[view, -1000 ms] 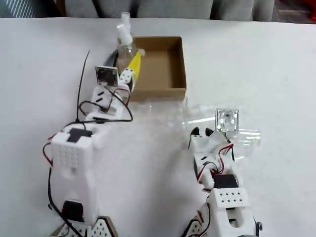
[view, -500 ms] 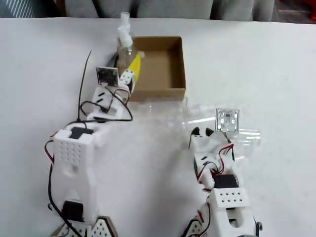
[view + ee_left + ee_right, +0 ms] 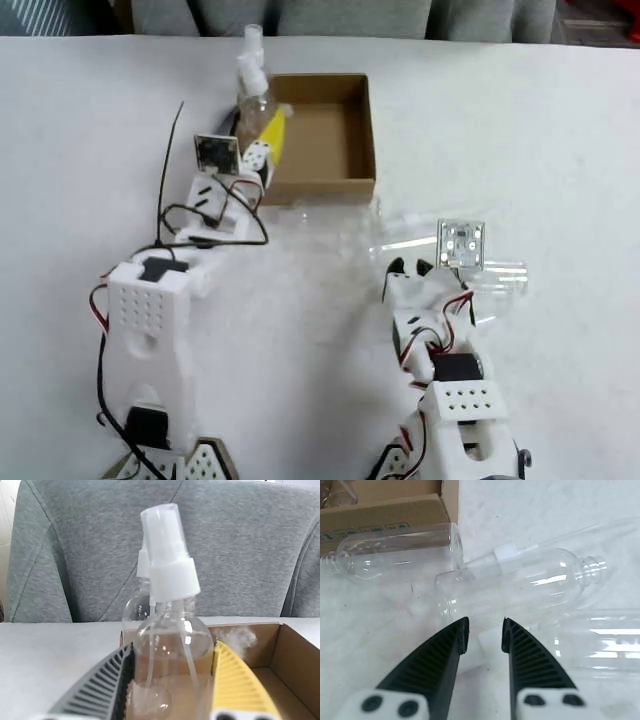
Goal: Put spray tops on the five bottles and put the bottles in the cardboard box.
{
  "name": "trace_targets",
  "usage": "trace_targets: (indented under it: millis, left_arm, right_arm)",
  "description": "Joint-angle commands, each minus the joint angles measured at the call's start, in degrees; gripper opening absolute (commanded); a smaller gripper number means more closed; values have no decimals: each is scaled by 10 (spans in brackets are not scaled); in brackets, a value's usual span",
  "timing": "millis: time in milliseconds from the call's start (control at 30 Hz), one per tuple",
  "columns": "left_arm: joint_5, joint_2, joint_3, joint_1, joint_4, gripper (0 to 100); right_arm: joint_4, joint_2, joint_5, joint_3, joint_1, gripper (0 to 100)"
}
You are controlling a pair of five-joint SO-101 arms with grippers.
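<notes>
So, spray bottle (image 3: 167,630): upright, top fitted, at the cardboard box's (image 3: 345,185) left wall, a second topped bottle (image 3: 136,611) just behind.
Left gripper (image 3: 173,648): arm stretched forward, fingers clenched on the spray bottle's body.
Right gripper (image 3: 482,630): low over the worktop (image 3: 520,120), fingers narrowly parted, a white piece (image 3: 481,655) between them.
Loose bottles (image 3: 395,550): lying topless just beyond.

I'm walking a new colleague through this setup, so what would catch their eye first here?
Most striking is the clear bottle with a white spray top, held by the left hand at the far left corner of the cardboard box. Next come the uncapped bottles lying on the table in front of the box, with the right hand close beside them.
</notes>
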Motion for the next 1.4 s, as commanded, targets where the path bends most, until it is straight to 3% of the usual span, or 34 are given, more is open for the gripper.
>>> trace_targets:
  millis: [0, 200, 900, 1100, 1367]
  left_arm:
    - [2, -11, -15, -32, 5, 30]
    - [4, -11, 3, -41, 9, 172]
    - [4, -13, 13, -38, -23, 149]
    - [43, -59, 47, -37, -19, 239]
    - [51, -86, 65, -38, -18, 245]
  right_arm:
    - [-9, -6, 2, -4, 6, 91]
    - [-9, -6, 2, -4, 6, 91]
    - [-9, -6, 3, -4, 6, 91]
    - [-9, -6, 3, -4, 6, 91]
    - [-9, -6, 3, -4, 6, 91]
